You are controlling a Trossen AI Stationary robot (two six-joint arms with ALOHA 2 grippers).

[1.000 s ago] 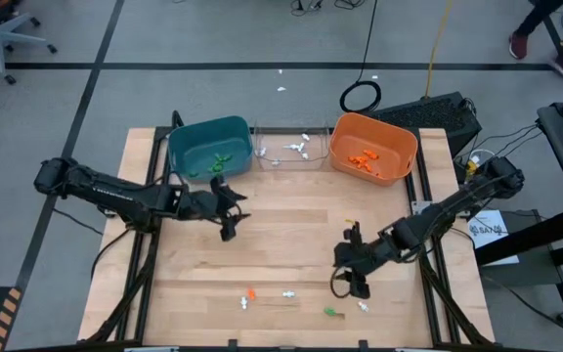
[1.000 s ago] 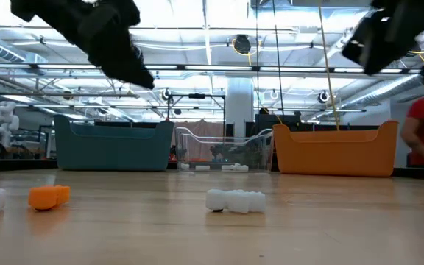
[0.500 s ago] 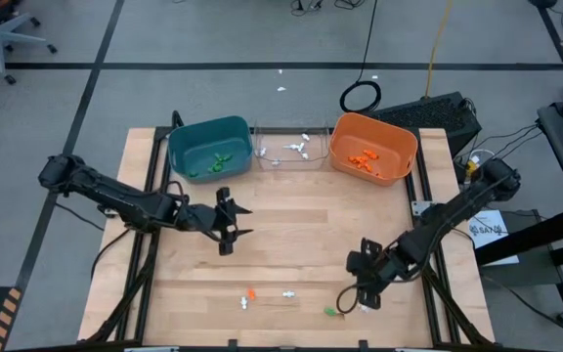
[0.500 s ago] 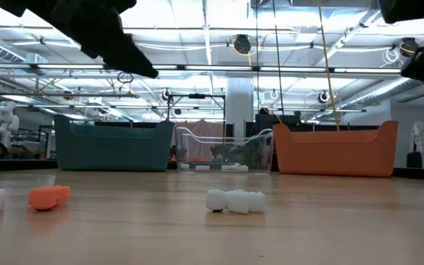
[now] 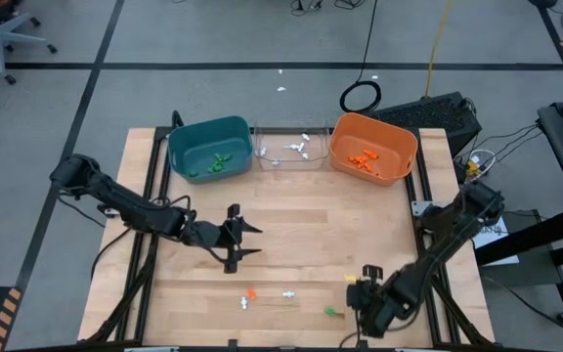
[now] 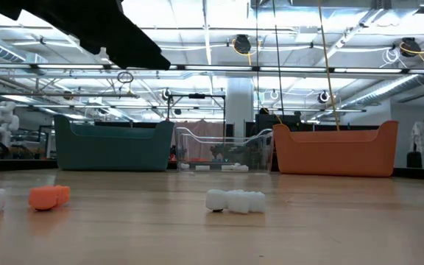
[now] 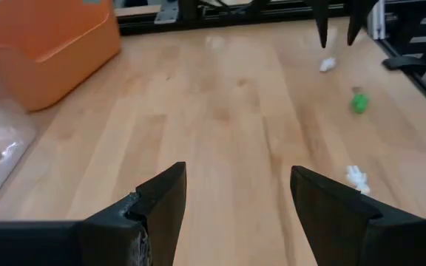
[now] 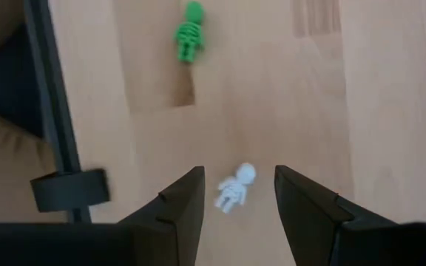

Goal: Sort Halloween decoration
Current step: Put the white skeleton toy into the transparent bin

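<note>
While the right hand (image 8: 235,203) hangs open over a white skeleton (image 8: 236,188), left hand (image 7: 235,199) open, empty; arms largely cropped low.

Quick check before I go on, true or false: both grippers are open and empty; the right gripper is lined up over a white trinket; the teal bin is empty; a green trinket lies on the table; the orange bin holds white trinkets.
1. Left gripper and right gripper are open, empty. True.
2. Right gripper is over a white trinket. True.
3. Teal bin is empty. False: green trinkets lie in it.
4. A green trinket lies on the table. True.
5. Orange bin holds white trinkets. False: orange ones.
</note>
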